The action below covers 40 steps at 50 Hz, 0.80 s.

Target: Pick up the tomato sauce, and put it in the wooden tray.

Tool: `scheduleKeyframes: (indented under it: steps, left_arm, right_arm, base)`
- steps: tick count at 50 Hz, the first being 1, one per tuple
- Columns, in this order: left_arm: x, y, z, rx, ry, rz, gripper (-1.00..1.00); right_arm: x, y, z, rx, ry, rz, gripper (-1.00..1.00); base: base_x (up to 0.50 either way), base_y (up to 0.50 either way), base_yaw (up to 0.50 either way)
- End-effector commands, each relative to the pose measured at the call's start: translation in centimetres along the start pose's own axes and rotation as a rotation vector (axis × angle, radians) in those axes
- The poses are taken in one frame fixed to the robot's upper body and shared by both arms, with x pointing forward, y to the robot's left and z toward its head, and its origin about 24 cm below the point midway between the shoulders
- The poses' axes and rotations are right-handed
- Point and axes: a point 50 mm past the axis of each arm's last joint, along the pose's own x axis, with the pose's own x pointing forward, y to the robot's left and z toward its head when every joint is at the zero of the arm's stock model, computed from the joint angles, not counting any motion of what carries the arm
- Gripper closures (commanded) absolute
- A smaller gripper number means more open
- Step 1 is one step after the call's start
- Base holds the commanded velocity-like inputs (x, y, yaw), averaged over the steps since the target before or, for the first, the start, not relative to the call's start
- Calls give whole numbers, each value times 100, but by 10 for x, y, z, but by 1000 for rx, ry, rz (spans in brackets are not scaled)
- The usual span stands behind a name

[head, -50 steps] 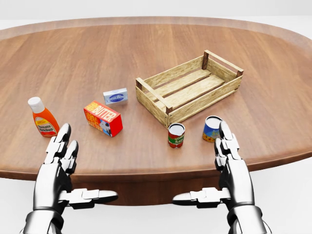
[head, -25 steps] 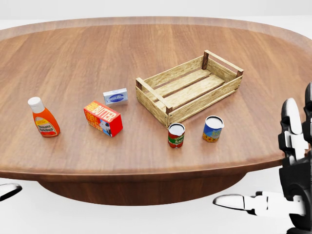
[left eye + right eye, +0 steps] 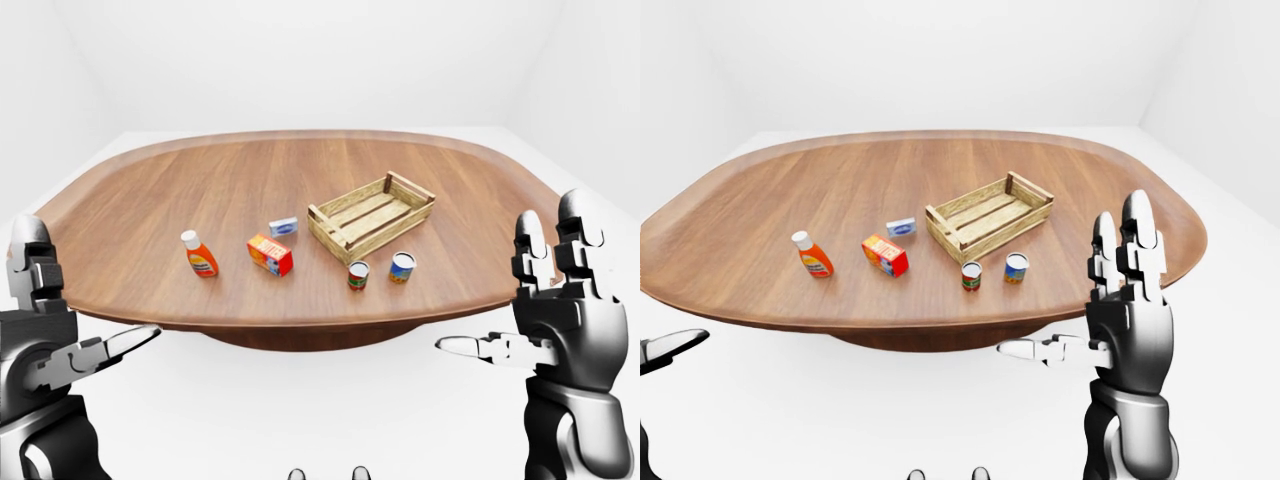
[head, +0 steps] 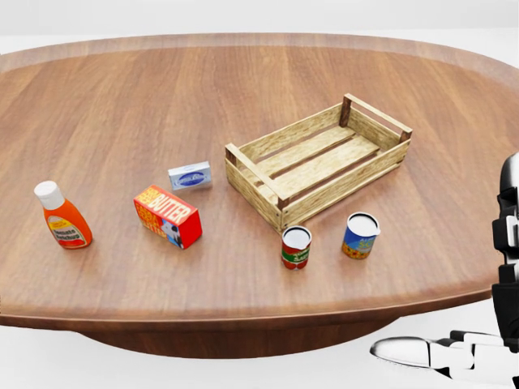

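On my worktop (image 4: 122, 97) the wooden tray (image 4: 318, 160) sits centre. I see two cans at its 6 o'clock, the tomato sauce (image 4: 296, 247) probably leftmost, beside the other can (image 4: 359, 235); butter box (image 4: 168, 216) and bottle (image 4: 62, 215) toward 8 o'clock.

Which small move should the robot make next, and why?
Probably bring the right hand over the table toward the red tomato sauce can. Both hands are open and empty off the table edge, and the can stands upright beside the wooden tray, nearer the right hand.
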Motion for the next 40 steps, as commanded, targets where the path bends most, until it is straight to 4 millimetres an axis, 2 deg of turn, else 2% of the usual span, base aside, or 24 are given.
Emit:
scheduleKeyframes:
  steps: [1,40]
  left_arm:
    - [1,2,3,-4,-12,8,-92]
    - [0,2,3,-5,-12,6,-92]
  right_arm:
    - [-1,2,3,1,-8,11,-100]
    - [-2,3,8,6,-27,27,-100]
  base:
    - [50,0,0]
    - [50,0,0]
